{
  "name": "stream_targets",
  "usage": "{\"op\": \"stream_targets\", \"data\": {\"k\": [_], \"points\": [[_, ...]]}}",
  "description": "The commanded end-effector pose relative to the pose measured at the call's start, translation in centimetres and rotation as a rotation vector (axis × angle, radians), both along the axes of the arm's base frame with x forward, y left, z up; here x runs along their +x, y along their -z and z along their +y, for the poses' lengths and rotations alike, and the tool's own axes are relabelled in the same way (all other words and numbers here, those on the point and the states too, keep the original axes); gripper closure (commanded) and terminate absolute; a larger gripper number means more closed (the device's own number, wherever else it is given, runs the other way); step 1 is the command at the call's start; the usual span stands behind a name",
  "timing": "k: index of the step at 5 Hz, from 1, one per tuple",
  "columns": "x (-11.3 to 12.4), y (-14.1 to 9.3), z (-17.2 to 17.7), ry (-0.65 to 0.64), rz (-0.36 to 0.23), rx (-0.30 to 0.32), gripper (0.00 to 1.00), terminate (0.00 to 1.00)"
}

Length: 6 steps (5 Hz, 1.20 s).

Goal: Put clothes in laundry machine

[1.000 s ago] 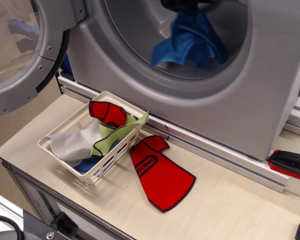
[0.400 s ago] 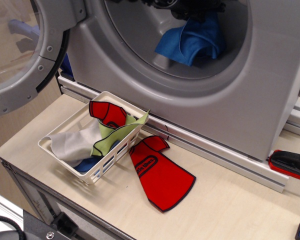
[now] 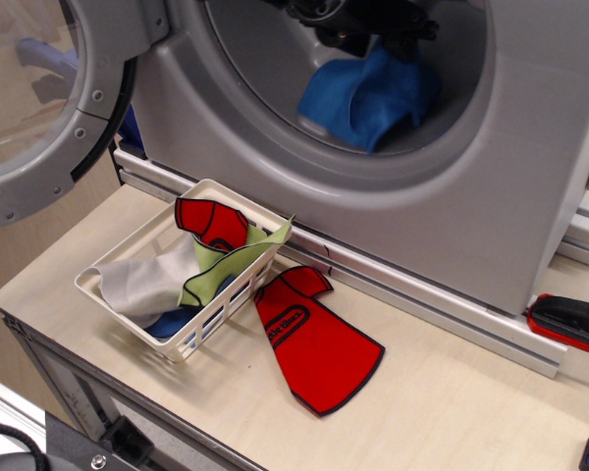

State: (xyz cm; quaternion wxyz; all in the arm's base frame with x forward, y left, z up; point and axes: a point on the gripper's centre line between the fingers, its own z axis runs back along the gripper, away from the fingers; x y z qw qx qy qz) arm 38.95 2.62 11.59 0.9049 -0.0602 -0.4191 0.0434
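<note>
Hand (image 3: 373,29) is inside the laundry machine (image 3: 452,196) drum, touching the blue cloth (image 3: 363,98); the gripper is open and has let go of it. Red mitt (image 3: 314,343) lies on the table (image 3: 452,412), its black label unreadable.

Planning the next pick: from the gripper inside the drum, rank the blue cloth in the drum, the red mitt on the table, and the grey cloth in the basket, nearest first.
Measured from the gripper, up in the drum mouth:
1. Blue cloth, just beneath it inside the drum.
2. Red mitt, flat on the table right of the white basket.
3. Grey cloth, at the basket's left end.
</note>
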Motion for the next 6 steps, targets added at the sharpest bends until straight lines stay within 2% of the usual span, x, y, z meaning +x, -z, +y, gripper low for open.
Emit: {"op": "stream_targets", "data": {"k": [1, 2, 4, 5, 6], "points": [[-5.5, -2.8, 1.1, 0.066, -0.007, 0.012, 0.00, 0.00], [-8.0, -2.9, 1.9, 0.109, 0.014, -0.004, 0.00, 0.00], [-12.1, -4.0, 3.0, 0.181, 0.150, -0.035, 0.00, 0.00], [-12.1, -4.0, 3.0, 0.181, 0.150, -0.035, 0.00, 0.00], [-12.1, -4.0, 3.0, 0.181, 0.150, -0.035, 0.00, 1.00]]}}
